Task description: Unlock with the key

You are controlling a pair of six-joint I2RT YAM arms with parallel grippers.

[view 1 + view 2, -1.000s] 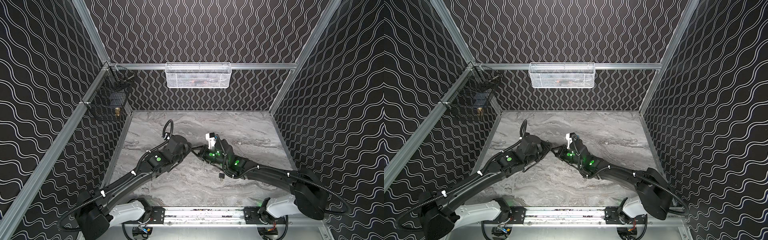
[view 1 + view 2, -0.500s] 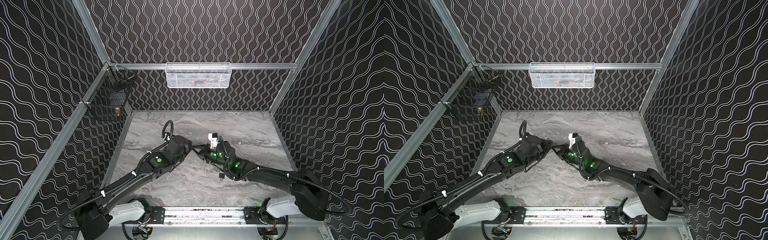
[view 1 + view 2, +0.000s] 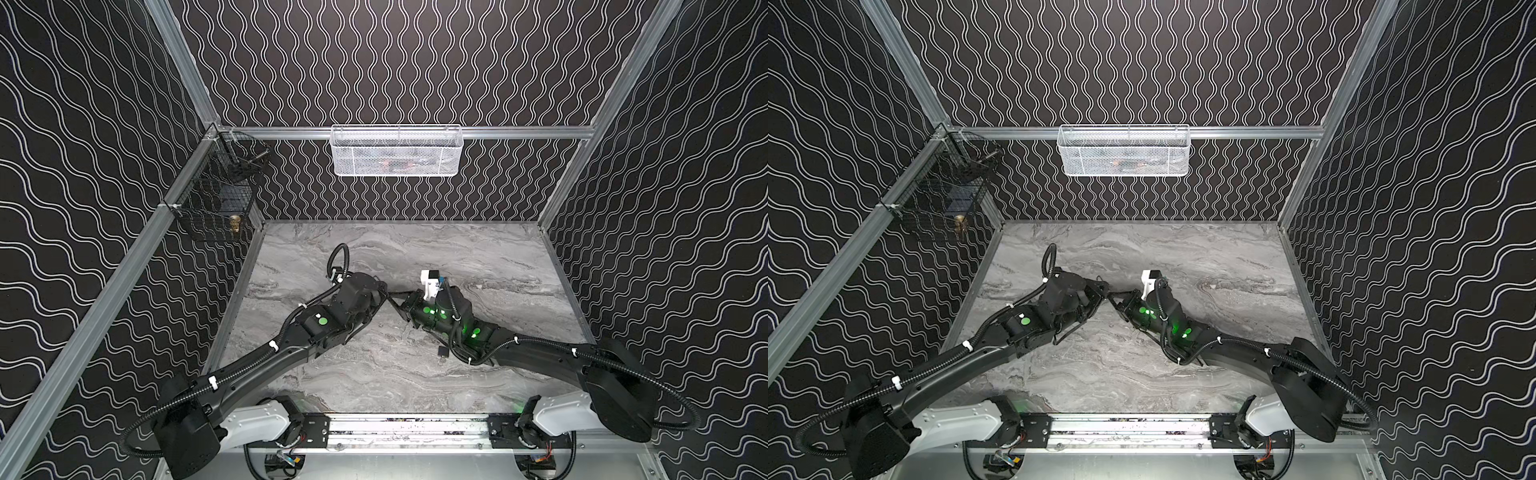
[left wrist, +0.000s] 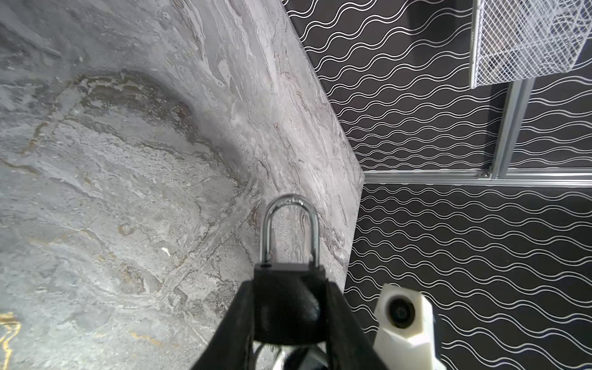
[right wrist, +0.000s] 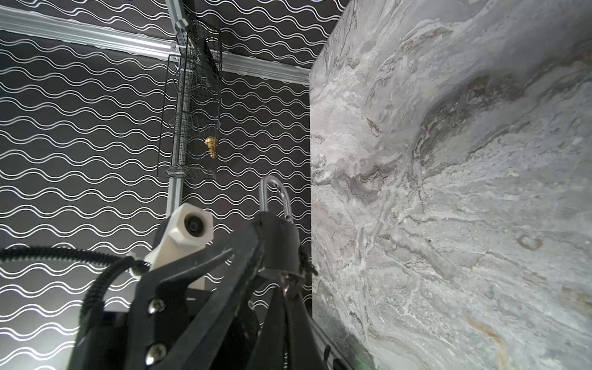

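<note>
Marble table [image 3: 478, 257] open around, left fingers [image 4: 234, 320] clamp padlock [image 4: 288, 304] (mid-air), right fingers [image 5: 301, 326] pinch key [image 5: 290, 283]

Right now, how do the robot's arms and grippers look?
The left arm and right arm are black with white base joints, ribbed black cables held by white ties, and glowing green dots. The left gripper and right gripper have slim black tapering fingers; a white camera housing sits by each.

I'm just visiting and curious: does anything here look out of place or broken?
Nothing looks broken or spilled. One stray item: a small dark object lies loose on the table beside the right arm, too small to identify. The padlock sits straight in the left gripper, shackle closed.
</note>
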